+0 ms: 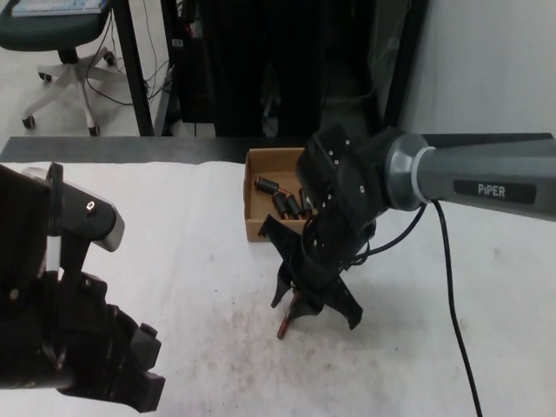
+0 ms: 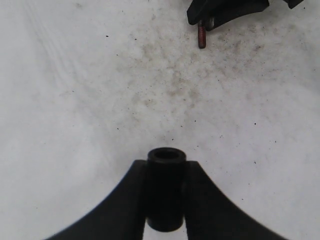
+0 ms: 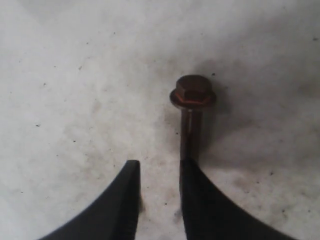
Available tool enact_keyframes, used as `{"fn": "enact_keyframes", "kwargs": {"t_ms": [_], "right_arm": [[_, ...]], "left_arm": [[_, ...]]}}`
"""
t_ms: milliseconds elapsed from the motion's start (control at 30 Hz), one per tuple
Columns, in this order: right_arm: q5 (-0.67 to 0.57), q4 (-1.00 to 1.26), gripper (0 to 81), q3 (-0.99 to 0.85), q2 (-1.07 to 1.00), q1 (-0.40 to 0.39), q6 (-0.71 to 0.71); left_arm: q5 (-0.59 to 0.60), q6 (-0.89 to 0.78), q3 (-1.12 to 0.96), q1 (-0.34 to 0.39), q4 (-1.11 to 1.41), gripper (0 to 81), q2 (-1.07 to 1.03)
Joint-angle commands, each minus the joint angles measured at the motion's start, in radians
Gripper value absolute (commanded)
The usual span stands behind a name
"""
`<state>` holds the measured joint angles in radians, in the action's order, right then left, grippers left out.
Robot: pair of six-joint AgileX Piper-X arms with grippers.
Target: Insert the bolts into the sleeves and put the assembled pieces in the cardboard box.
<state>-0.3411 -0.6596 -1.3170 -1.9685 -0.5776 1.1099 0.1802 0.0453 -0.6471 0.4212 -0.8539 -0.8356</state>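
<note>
My left gripper (image 2: 166, 170) is shut on a black sleeve (image 2: 166, 192), held a little above the white cloth with its open bore facing outward. In the high view this gripper (image 1: 148, 365) sits at the near left. A reddish-brown bolt (image 3: 192, 100) with a hex flange head lies on the cloth. My right gripper (image 3: 160, 167) is open and low over it, and the bolt's shank runs under one fingertip (image 3: 190, 172) rather than through the gap. The high view shows the right gripper (image 1: 313, 306) pointing down at the bolt (image 1: 286, 324), just in front of the cardboard box (image 1: 253, 228).
The cardboard box holds several dark assembled pieces (image 1: 280, 200). The left wrist view has the right gripper (image 2: 227, 11) and the bolt (image 2: 202, 37) straight ahead across stained white cloth (image 2: 165, 95). A cable (image 1: 452, 304) trails from the right arm. An office chair (image 1: 65, 52) stands behind the bench.
</note>
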Motion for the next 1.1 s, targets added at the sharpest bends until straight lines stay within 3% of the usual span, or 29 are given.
{"fn": "enact_keyframes", "kwargs": {"t_ms": [0,733,900,1033,1067], "right_arm": [[0.012,-0.001,27.0,-0.002,0.011,-0.001,0.018],[0.066,-0.057,26.5,-0.002,-0.061,-0.009,0.012],[0.067,-0.057,18.6,-0.002,-0.089,-0.009,0.012],[0.071,-0.057,0.6,-0.002,-0.089,-0.009,-0.028],[0.052,-0.057,0.8,-0.004,-0.089,-0.009,-0.076]], "left_arm": [[0.001,-0.004,-0.013,-0.002,0.005,0.3,0.006],[0.001,0.000,-0.013,-0.002,0.005,0.3,0.006],[0.001,0.000,-0.013,-0.002,0.005,0.3,0.006],[-0.001,-0.001,-0.013,-0.002,0.005,0.3,0.006],[-0.001,-0.001,-0.013,-0.002,0.005,0.3,0.006]]}}
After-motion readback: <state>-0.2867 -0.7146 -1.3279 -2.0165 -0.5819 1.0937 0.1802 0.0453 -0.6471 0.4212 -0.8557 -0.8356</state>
